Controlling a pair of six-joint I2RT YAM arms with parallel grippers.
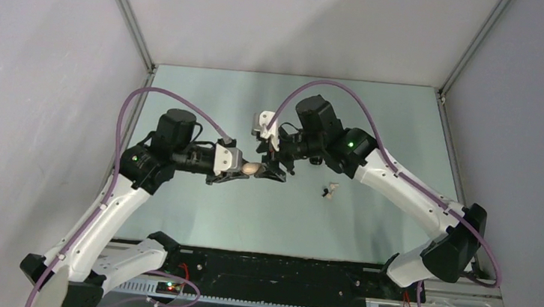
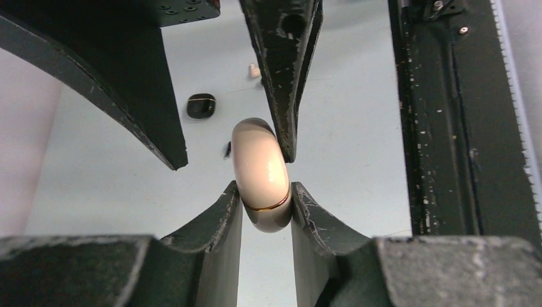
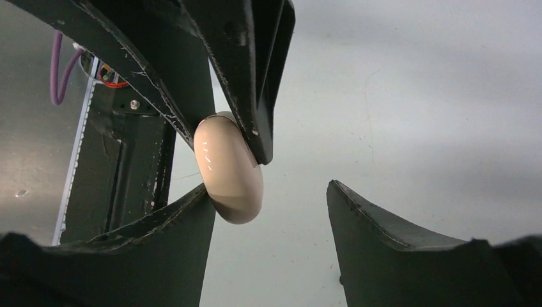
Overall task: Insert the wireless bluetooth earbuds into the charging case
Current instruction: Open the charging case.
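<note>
With the left gripper (image 2: pixel 265 192) clamped on the charging case (image 2: pixel 259 163), the right gripper (image 3: pixel 268 188), jaws apart astride it, likely needed centring before closing.

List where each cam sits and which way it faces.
Top external: above and behind the bases, looking down on the table; both arms show, left gripper and right gripper meeting mid-table.
Left wrist: on the left arm, looking along its own fingers, shut on the cream case; right gripper's fingers opposite.
Right wrist: on the right arm, looking back at that case between its own open fingers.
Shared: all three show the case.
</note>
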